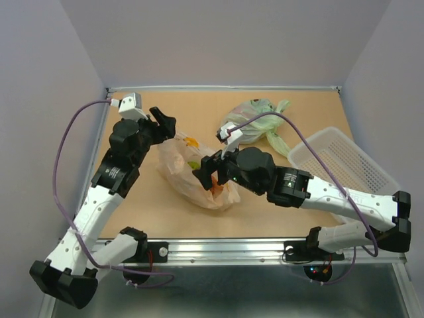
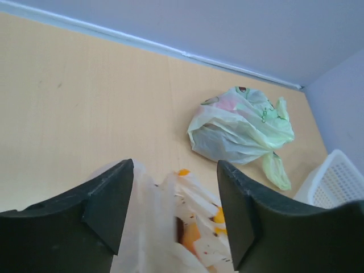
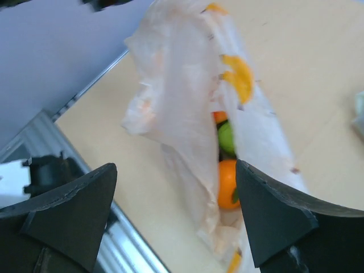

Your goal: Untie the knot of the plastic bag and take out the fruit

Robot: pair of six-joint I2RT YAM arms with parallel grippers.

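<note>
Plastic bag point(image 3: 182, 102) lies between the parted fingers point(image 3: 74, 210) of the right claw point(image 3: 175, 190).

The right gripper point(image 1: 207, 177) hides one end of the plastic bag point(image 1: 175, 162); its knot cannot be made out; fruit point(image 3: 227, 182) inside is blurred; the basket point(image 2: 335, 176) beyond it is cropped.

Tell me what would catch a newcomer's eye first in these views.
The peach-orange plastic bag lies crumpled mid-table, the left hand at its far end and the right hand at its near side, both open. The right wrist view shows an orange fruit and a green fruit inside it. A pale green bag lies behind, a white basket at the right.
</note>
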